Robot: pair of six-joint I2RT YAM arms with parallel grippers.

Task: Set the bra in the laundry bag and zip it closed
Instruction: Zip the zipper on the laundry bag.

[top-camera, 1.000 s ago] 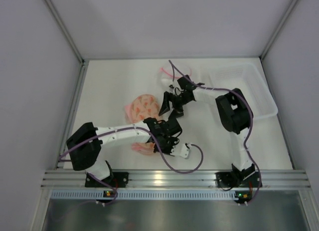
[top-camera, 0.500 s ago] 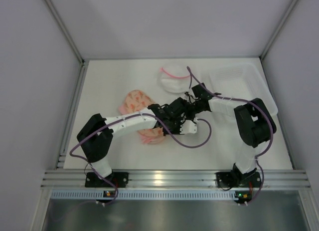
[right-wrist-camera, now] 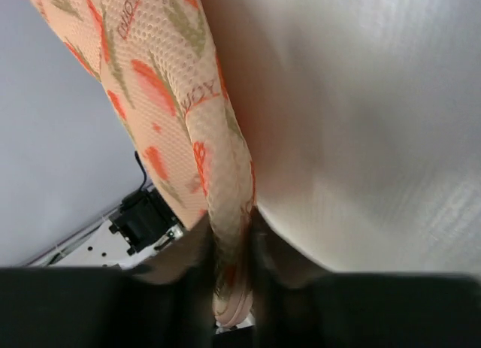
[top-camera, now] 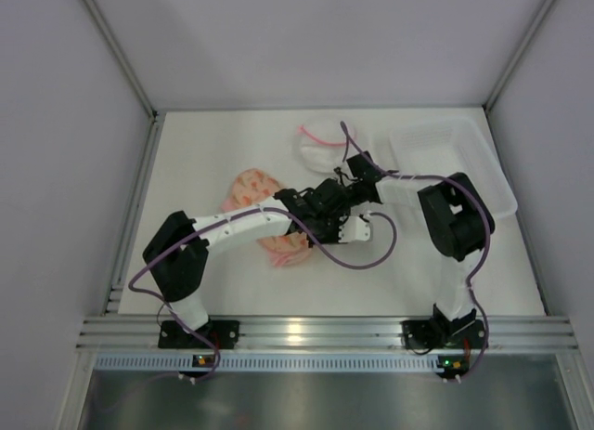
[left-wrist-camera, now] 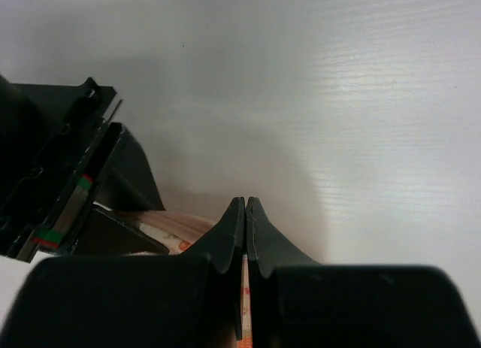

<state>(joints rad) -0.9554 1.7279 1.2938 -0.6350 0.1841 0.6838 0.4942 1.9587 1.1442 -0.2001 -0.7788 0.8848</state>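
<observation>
The laundry bag (top-camera: 252, 187), peach with red-orange print, lies at the table's middle, with one lobe at the back left and another (top-camera: 290, 250) nearer the front. Both grippers meet at its right side. My left gripper (top-camera: 314, 229) (left-wrist-camera: 246, 204) is shut, and a thin strip of the printed fabric (left-wrist-camera: 244, 303) shows between its fingers. My right gripper (top-camera: 327, 203) (right-wrist-camera: 233, 231) is shut on a folded rim of the laundry bag (right-wrist-camera: 150, 85). The right gripper's black body (left-wrist-camera: 52, 175) fills the left of the left wrist view. The bra is hidden.
A white mesh round pouch with a pink rim (top-camera: 321, 142) lies behind the grippers. A clear plastic tray (top-camera: 455, 161) stands at the back right. Purple cables (top-camera: 357, 263) loop over the table in front of the wrists. Grey walls close in the table.
The left gripper moved from the front toward the middle. The right arm moved only a little, and its jaws closed from wide open onto the bag's rim.
</observation>
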